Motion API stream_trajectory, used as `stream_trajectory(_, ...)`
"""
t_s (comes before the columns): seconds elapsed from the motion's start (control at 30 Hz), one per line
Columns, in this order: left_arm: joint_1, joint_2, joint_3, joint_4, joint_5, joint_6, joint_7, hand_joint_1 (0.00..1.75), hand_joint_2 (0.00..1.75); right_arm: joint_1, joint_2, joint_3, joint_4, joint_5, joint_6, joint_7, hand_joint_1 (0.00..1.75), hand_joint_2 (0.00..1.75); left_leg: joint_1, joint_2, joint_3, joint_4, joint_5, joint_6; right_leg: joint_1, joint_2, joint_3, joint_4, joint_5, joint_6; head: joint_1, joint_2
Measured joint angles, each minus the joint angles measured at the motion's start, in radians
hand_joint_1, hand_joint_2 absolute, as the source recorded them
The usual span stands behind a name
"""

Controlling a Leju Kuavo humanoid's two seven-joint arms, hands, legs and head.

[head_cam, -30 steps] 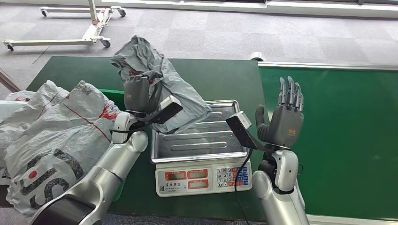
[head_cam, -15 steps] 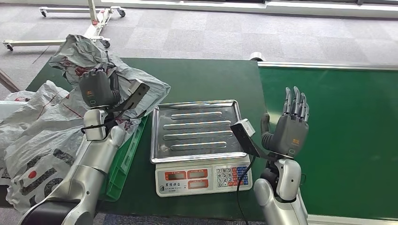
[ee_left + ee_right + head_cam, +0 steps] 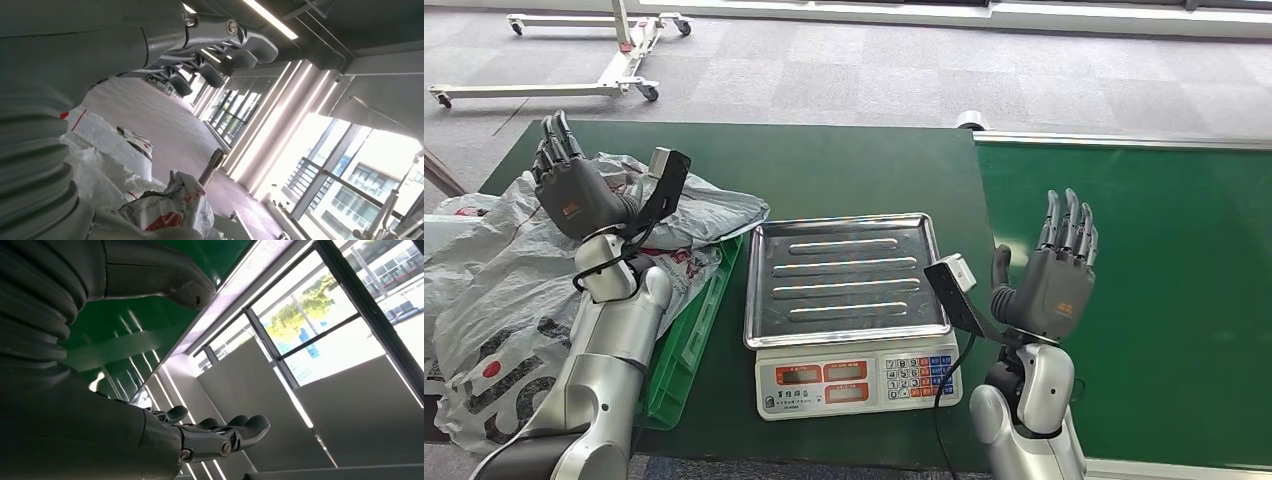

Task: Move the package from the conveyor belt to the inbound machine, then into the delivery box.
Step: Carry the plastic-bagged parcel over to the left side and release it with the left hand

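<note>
At left of the head view, the left hand (image 3: 574,195) had let go of the package (image 3: 699,215), which now lay over the green box (image 3: 689,335); fingers spread, empty. The right hand (image 3: 1049,285) stayed open by the scale (image 3: 849,300). Delivery looked done.

The scale (image 3: 849,300) serves as landmark. Its tray (image 3: 844,275) lies bare, open from above. Left of the scale, a green crate (image 3: 686,345) stands close to its side, and the grey package (image 3: 699,215) spills over the crate's rim beside the tray's corner, with bulky bags (image 3: 504,300) piled further left. The left hand (image 3: 574,190) hangs spread above that heap. Right of the scale, the right hand (image 3: 1049,280) stands raised over the bare belt (image 3: 1164,280). Behind the scale the green tabletop (image 3: 854,170) is unblocked.
</note>
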Motion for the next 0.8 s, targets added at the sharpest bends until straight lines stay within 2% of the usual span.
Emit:
stream_trajectory(0.1, 0.017, -0.014, 0.027, -0.046, 0.01, 0.0, -0.023, 0.0, 1.75, 0.005, 0.003, -0.001, -0.003, 0.004, 0.0, 0.004, 0.0, 1.75, 0.0, 0.0, 0.0, 0.0, 0.0, 0.0, 0.0, 0.0, 0.0, 0.0, 0.0, 0.0, 0.0, 0.0)
stream_trajectory(0.17, 0.033, -0.035, 0.055, -0.104, 0.059, 0.0, -0.111, 0.0, 1.75, 0.006, 0.003, -0.002, -0.003, 0.005, 0.001, 0.004, 0.0, 1.75, 0.0, 0.0, 0.0, 0.0, 0.0, 0.0, 0.0, 0.0, 0.0, 0.0, 0.0, 0.0, 0.0, 0.0)
stream_trajectory(0.23, 0.043, -0.076, 0.111, -0.181, 0.174, 0.001, -0.309, 0.0, 1.75, 0.006, 0.003, -0.002, -0.003, 0.004, 0.001, 0.003, 0.0, 1.75, 0.0, 0.0, -0.001, 0.0, 0.0, 0.0, 0.0, 0.0, 0.0, 0.0, 0.0, 0.0, 0.0, 0.0)
stream_trajectory(0.3, 0.04, -0.132, 0.195, -0.243, 0.356, -0.004, -0.592, 0.0, 1.75, 0.006, 0.003, -0.002, -0.002, 0.0, 0.0, 0.001, 0.0, 1.75, 0.0, -0.001, -0.001, 0.0, 0.0, 0.0, 0.0, 0.0, 0.0, 0.0, 0.0, 0.0, 0.0, 0.0)
stream_trajectory(0.37, 0.045, -0.173, 0.255, -0.287, 0.621, -0.043, -0.834, 0.0, 1.75, 0.006, 0.003, -0.002, 0.0, -0.012, -0.008, -0.004, 0.0, 1.75, 0.0, 0.0, 0.0, 0.0, 0.0, 0.0, -0.001, 0.0, -0.001, 0.0, 0.0, 0.0, 0.0, 0.0)
stream_trajectory(0.4, 0.058, -0.183, 0.256, -0.312, 0.782, -0.08, -0.892, 0.0, 1.75, 0.006, 0.003, -0.002, 0.001, -0.025, -0.017, -0.012, 0.0, 1.75, 0.0, 0.001, 0.0, 0.0, -0.001, 0.0, -0.001, 0.001, -0.001, 0.0, 0.0, 0.0, 0.0, 0.0)
stream_trajectory(0.47, 0.101, -0.189, 0.196, -0.379, 1.088, -0.186, -0.901, 0.0, 1.75, 0.007, 0.003, -0.003, 0.001, -0.096, -0.044, -0.069, 0.0, 1.75, -0.001, 0.002, 0.0, 0.0, -0.001, 0.0, 0.0, 0.002, -0.002, 0.0, 0.0, 0.0, 0.0, 0.0)
stream_trajectory(0.53, 0.149, -0.186, 0.094, -0.456, 1.267, -0.295, -0.871, 0.0, 1.75, 0.008, 0.002, -0.004, -0.006, -0.231, -0.068, -0.201, 0.0, 1.75, 0.0, 0.0, -0.001, 0.0, -0.001, 0.0, 0.0, 0.0, -0.002, 0.0, 0.0, 0.0, 0.0, 0.0)
stream_trajectory(0.67, 0.236, -0.183, -0.093, -0.588, 1.356, -0.431, -0.897, 0.0, 1.75, 0.013, 0.019, -0.007, -0.055, -0.476, -0.08, -0.546, 0.0, 1.75, 0.0, -0.001, -0.002, 0.0, -0.001, -0.001, 0.0, -0.001, -0.002, 0.0, 0.0, 0.0, 0.0, 0.0)
stream_trajectory(0.8, 0.311, -0.178, -0.233, -0.677, 1.371, -0.527, -0.914, 0.0, 1.75, 0.04, 0.086, -0.033, -0.141, -0.627, -0.082, -0.832, 0.0, 1.75, 0.0, 0.0, -0.002, 0.0, -0.002, -0.001, 0.0, 0.0, -0.002, 0.0, -0.001, -0.001, 0.0, 0.0)
